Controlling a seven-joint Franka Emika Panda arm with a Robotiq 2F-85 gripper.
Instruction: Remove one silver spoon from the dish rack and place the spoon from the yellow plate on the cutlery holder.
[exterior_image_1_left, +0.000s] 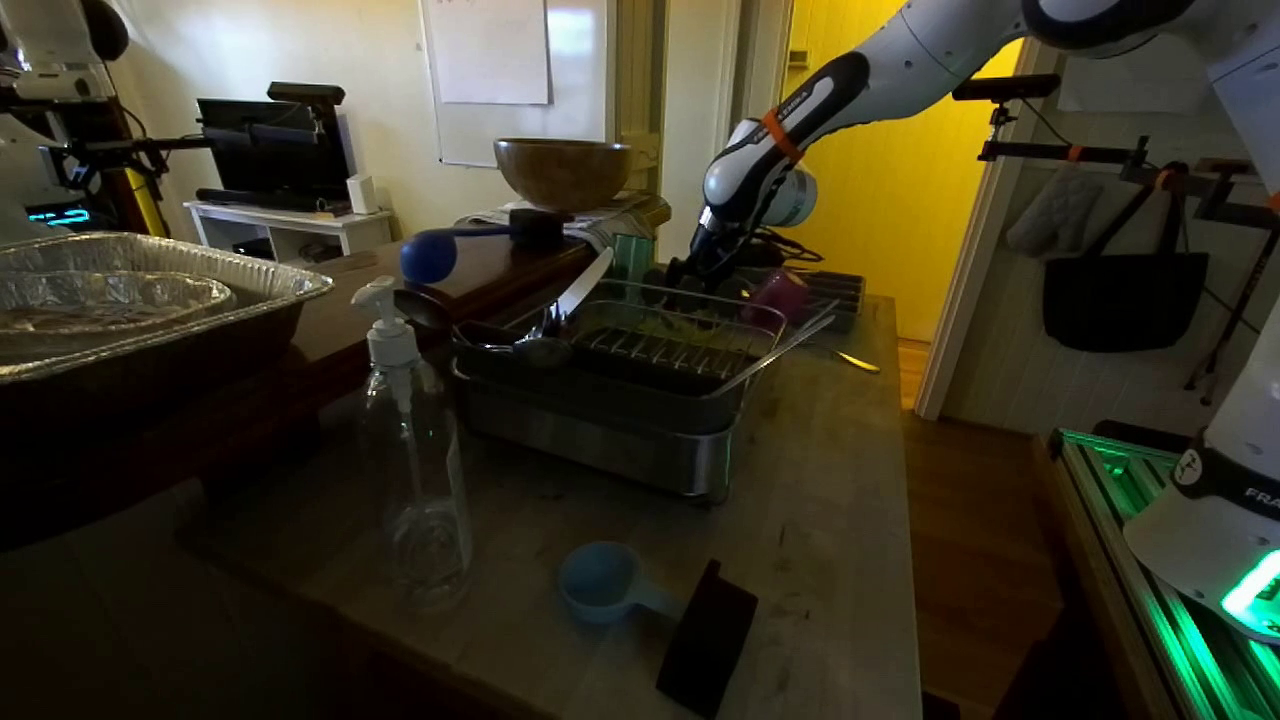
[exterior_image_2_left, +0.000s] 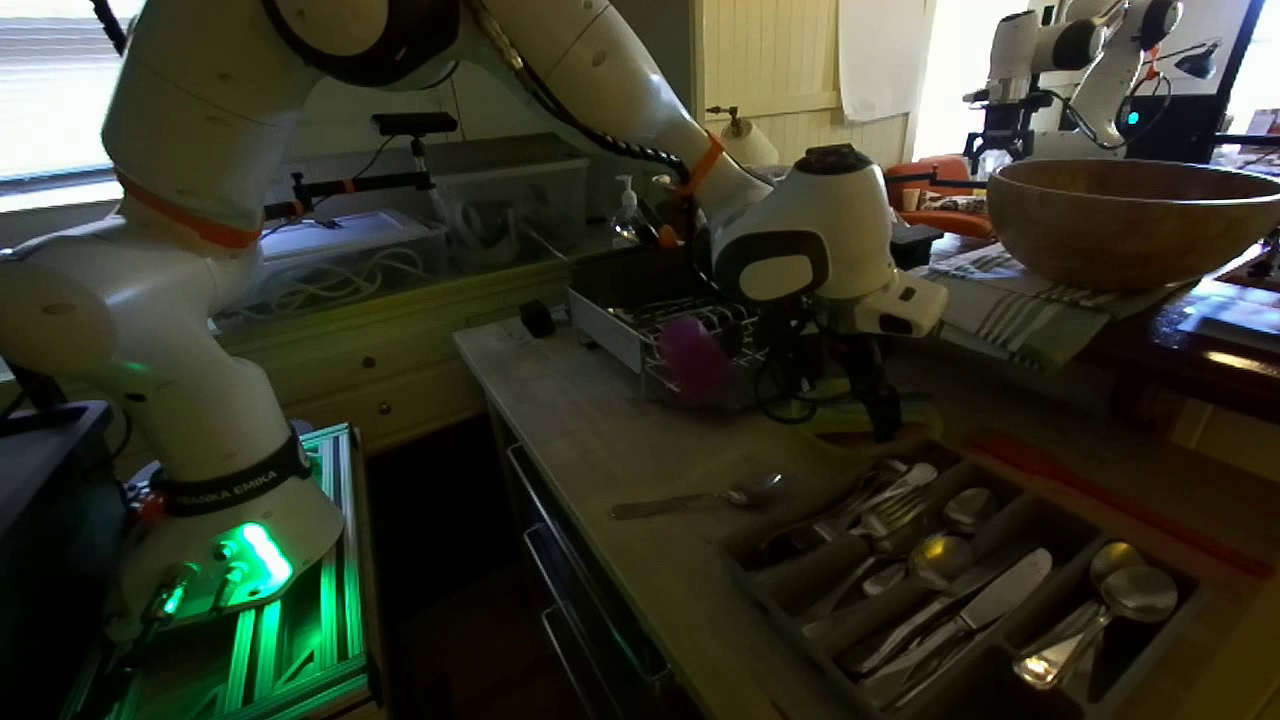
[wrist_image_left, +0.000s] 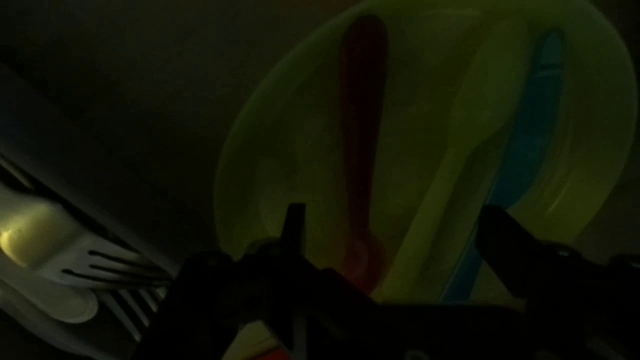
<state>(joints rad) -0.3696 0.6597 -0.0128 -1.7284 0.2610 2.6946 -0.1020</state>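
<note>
the white robot arm (exterior_image_2_left: 630, 90) leans right over the counter (exterior_image_1_left: 830, 560), its wrist pointing down. the grey dish rack (exterior_image_1_left: 600, 445) sits on that counter, wire above a silvery base. well apart from it is the grey cutlery holder (exterior_image_2_left: 1146, 640). in both exterior views i can see a big wooden bowl (exterior_image_2_left: 1130, 220), standing on a striped cloth (exterior_image_2_left: 1005, 315). a clear pump bottle (exterior_image_1_left: 425, 500) is near one end of the rack. between rack and holder, just beside the holder, there's the yellow plate (wrist_image_left: 295, 145), and over it hangs the gripper (wrist_image_left: 393, 222), jaws spread well apart; it's too dark to tell whether the tips touch anything. a pink cup (exterior_image_2_left: 693, 360) is at the rack's end. what looks like a knife (exterior_image_1_left: 588, 283) juts up from the rack, tilted. on the plate a blue utensil (wrist_image_left: 520, 155), a yellow spoon (wrist_image_left: 455, 150) and a red spoon (wrist_image_left: 361, 150) lie near one another. one silver spoon (exterior_image_2_left: 740, 493) lies by itself on the counter top, near the holder.
</note>
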